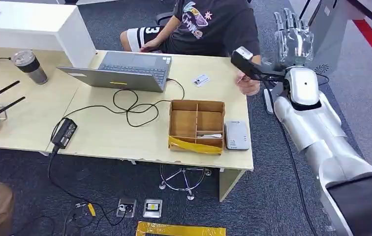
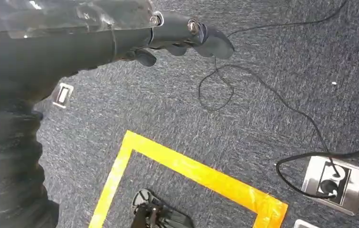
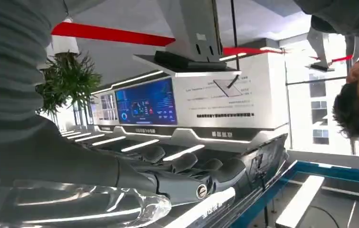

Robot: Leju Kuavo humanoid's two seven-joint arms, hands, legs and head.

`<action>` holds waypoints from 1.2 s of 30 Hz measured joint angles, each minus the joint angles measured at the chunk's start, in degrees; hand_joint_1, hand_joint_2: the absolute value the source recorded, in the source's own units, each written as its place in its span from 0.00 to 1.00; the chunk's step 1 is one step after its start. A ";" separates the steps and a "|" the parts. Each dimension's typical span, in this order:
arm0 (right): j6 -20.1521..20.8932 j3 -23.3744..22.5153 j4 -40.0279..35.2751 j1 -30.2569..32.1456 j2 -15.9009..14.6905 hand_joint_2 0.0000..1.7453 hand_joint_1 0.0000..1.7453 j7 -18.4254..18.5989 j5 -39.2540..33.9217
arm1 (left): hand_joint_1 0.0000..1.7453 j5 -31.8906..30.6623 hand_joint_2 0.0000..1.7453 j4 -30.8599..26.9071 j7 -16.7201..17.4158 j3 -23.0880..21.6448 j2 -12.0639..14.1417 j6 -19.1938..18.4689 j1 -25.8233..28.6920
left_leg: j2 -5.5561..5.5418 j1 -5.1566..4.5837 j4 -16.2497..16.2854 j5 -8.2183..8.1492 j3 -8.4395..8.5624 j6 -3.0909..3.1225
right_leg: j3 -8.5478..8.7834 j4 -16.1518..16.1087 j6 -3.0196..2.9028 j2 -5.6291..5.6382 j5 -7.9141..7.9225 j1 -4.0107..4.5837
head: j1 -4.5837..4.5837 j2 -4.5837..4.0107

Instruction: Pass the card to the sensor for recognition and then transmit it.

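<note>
The right hand (image 1: 294, 42) is raised beyond the tabletop's (image 1: 110, 132) far right corner, its fingers (image 1: 286, 22) spread upward and holding nothing. The card (image 1: 201, 80) lies flat on the tabletop, well apart from those fingers, between the laptop (image 1: 120, 71) and a seated person's hand (image 1: 247, 84). The sensor (image 1: 236, 134), a pale flat pad, sits nearer the robot than the card, just beside a wooden tray (image 1: 196, 125). In the left wrist view the left hand (image 2: 177, 38) hangs over grey carpet (image 2: 168, 109), its fingers (image 2: 213, 42) partly curled with nothing in them; a black cable (image 2: 263, 90) and yellow tape (image 2: 192, 171) lie on the floor past the fingertips.
</note>
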 joint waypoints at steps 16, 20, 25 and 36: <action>-6.17 -1.29 -0.02 0.17 0.11 1.00 0.00 -5.97 -7.77 | 0.00 2.91 1.00 0.04 -0.79 0.02 0.68 0.98 0.83 | -0.02 0.00 0.00 0.00 -0.01 0.00 | -0.01 0.00 0.00 -0.02 0.00 0.00 | 0.00 -0.02; -6.08 -4.44 -0.24 3.14 -0.85 1.00 0.00 -9.12 -19.22 | 0.00 4.48 1.00 0.04 -1.92 0.07 0.85 1.09 2.01 | -0.03 0.00 0.00 -0.01 0.04 0.01 | 0.04 -0.04 0.00 -0.03 0.00 0.00 | -0.02 -0.02; -6.21 -8.78 -1.36 9.16 -3.47 1.00 0.00 -10.93 -26.92 | 0.00 4.81 1.00 0.09 -2.82 0.13 0.96 0.96 3.55 | -0.09 -0.03 0.00 -0.02 -0.05 0.02 | 0.02 -0.07 0.00 -0.08 0.00 -0.04 | 0.00 -0.02; -6.38 -16.94 -6.03 19.80 -9.29 1.00 0.00 -10.27 -35.39 | 0.00 5.03 1.00 0.09 -2.93 0.13 0.96 1.01 3.64 | -0.05 -0.02 0.00 -0.02 -0.06 0.02 | -0.01 -0.07 0.00 -0.08 0.00 -0.03 | -0.02 -0.02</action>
